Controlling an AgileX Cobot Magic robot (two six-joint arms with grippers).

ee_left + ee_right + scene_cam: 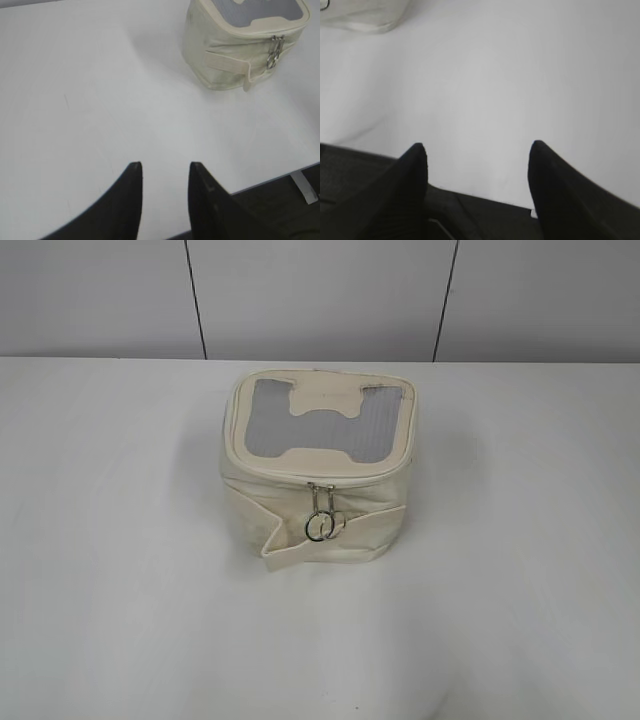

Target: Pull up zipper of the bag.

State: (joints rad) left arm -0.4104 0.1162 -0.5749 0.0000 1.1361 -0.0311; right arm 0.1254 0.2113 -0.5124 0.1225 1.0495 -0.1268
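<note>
The cream bag (345, 515) stands in the middle of the white table, grey mesh top panel with a cream H-shaped patch facing up. The zipper (268, 466) runs round the top rim; two silver sliders with ring pulls (321, 524) hang at the front. The bag also shows in the left wrist view (220, 62) at the top right, with the ring pulls (273, 56) on its right side, and only its corner in the right wrist view (367, 15). My left gripper (165, 166) is open and empty, far from the bag. My right gripper (477, 147) is open and empty. Neither gripper shows in the exterior view.
A wide cream strap band (330, 542) wraps the bag's body, its loose end sticking out at the front left. The table's front edge (280, 176) lies close under both grippers. A grey panelled wall (320, 295) stands behind the table.
</note>
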